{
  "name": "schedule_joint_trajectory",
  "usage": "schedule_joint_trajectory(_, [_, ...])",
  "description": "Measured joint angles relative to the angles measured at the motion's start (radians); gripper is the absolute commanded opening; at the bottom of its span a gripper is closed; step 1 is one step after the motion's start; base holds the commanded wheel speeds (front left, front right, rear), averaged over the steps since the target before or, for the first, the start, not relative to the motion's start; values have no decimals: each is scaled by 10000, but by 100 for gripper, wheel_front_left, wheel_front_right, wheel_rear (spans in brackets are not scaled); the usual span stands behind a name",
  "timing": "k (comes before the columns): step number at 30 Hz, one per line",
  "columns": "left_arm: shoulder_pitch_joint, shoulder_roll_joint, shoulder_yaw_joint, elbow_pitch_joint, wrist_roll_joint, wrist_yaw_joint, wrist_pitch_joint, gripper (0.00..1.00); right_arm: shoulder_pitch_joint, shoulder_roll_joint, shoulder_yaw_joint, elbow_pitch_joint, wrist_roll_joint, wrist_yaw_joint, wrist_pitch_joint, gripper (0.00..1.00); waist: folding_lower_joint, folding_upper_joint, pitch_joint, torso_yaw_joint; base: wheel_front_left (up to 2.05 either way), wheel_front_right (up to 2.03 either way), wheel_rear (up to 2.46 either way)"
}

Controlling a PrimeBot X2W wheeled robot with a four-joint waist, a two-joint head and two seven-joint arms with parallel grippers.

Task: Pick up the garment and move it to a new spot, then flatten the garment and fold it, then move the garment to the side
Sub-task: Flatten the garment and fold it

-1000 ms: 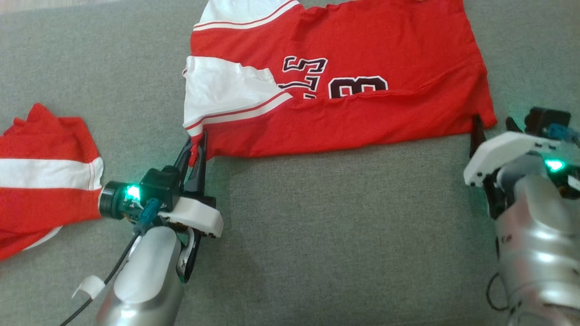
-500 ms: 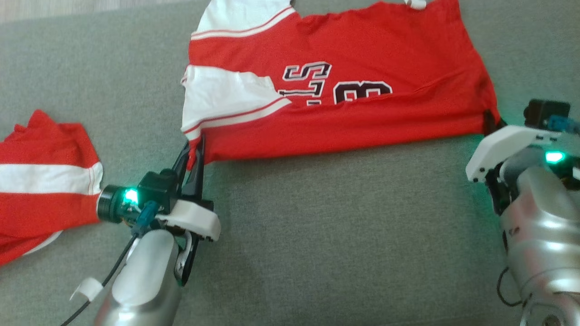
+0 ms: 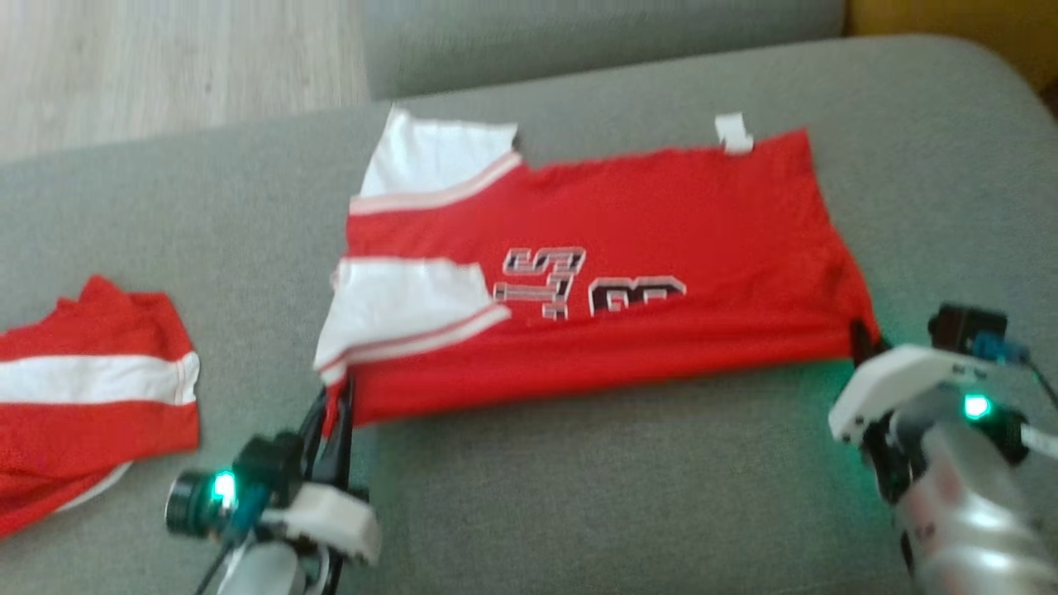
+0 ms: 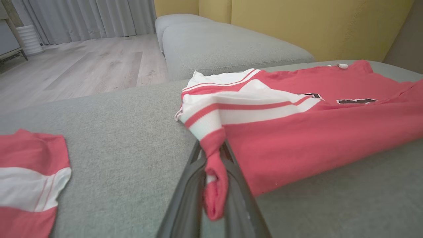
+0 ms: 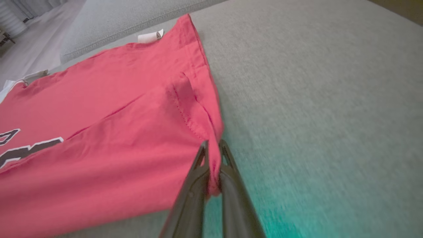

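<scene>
The garment (image 3: 645, 231) is a red jersey with white sleeves and dark lettering, folded lengthwise and spread across the grey sofa cushion (image 3: 579, 496). My left gripper (image 3: 335, 401) is shut on its near left corner; in the left wrist view a bunch of red cloth (image 4: 214, 185) sits pinched between the fingers (image 4: 188, 195). At the near right corner my right gripper (image 3: 864, 343) is shut on the hem, and the right wrist view shows the red edge (image 5: 213, 165) clamped between its fingers (image 5: 193, 198).
A second red and white garment (image 3: 83, 397) lies at the cushion's left edge. Wooden floor (image 3: 165, 66) shows beyond the sofa at the upper left, another grey cushion (image 3: 579, 33) runs behind, and a yellow backrest (image 4: 297, 23) stands farther back.
The right gripper has shut on the jersey's near right corner. The head view has tilted up, so more of the sofa and floor shows. The left grip is unchanged.
</scene>
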Motion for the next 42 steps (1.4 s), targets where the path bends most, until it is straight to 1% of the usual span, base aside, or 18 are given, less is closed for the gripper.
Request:
schedule_joint_trajectory(5, [1184,98,-71,-650,-104,-6,199,0,1442,-184,355,-1099,744,0,546,0,0,0,-541,-130,0,0,0])
schedule_joint_trajectory(10, [1854,119,-196,-1122,-366,-107,527,0,2704,-257,188,-2380,1179,0,936,0,-1,0,-869,-244,0,0,0])
schedule_joint_trajectory(11, [1882,125,-236,-1164,-405,-203,642,0,2880,-257,123,-2663,1195,0,940,20,0,0,-890,-259,0,0,0])
schedule_joint_trajectory(12, [1882,125,-236,-1164,-405,-203,642,5,2880,-257,123,-2663,1195,0,940,100,0,0,-890,-259,0,0,0])
schedule_joint_trajectory(13, [1896,125,-267,-1212,-468,-280,723,70,3015,-230,-2,-2924,1220,0,965,100,0,0,-903,-267,0,0,0])
schedule_joint_trajectory(14, [1896,125,-299,-1271,-510,-280,763,100,3114,-203,-86,-3164,1264,0,1060,100,0,0,-912,-273,0,0,0])
schedule_joint_trajectory(18, [1894,230,-221,-1494,-514,-161,744,100,3360,-98,-408,-4314,1195,-2,1122,100,1,0,-861,-335,0,0,0])
schedule_joint_trajectory(23, [1690,336,38,-2015,-514,94,376,100,3380,130,-1030,-5860,700,-2,497,100,2,0,-688,-324,0,0,0])
schedule_joint_trajectory(26, [1220,418,211,-2435,-510,142,203,100,3376,261,-1325,-6575,245,-2,123,100,2,0,-485,-330,0,0,0])
schedule_joint_trajectory(28, [772,483,242,-2614,-510,105,176,100,3338,334,-1505,-6895,190,-2,4,100,2,0,-330,-344,0,0,0])
schedule_joint_trajectory(31, [-68,654,192,-2686,-495,-286,322,100,3196,464,-1517,-7241,13,-2,-21,100,3,0,-38,-402,0,0,0])
schedule_joint_trajectory(34, [-1278,999,105,-2564,-502,-794,915,100,2743,491,-1336,-7344,-222,-2,6,100,3,0,332,-505,0,0,0])
schedule_joint_trajectory(37, [-2933,1507,-364,-1983,-522,-1164,2069,100,1998,487,-1114,-7402,-347,-2,46,100,4,0,773,-658,0,0,0])
schedule_joint_trajectory(39, [-4037,1779,-759,-1478,-938,-1252,2997,100,1457,487,-1020,-7396,-316,-2,61,100,4,0,1087,-793,0,0,0])
schedule_joint_trajectory(42, [-5471,2445,-2153,-961,-1739,-1269,4217,100,807,476,-809,-7308,-268,-2,0,100,6,0,1543,-1048,0,0,0])
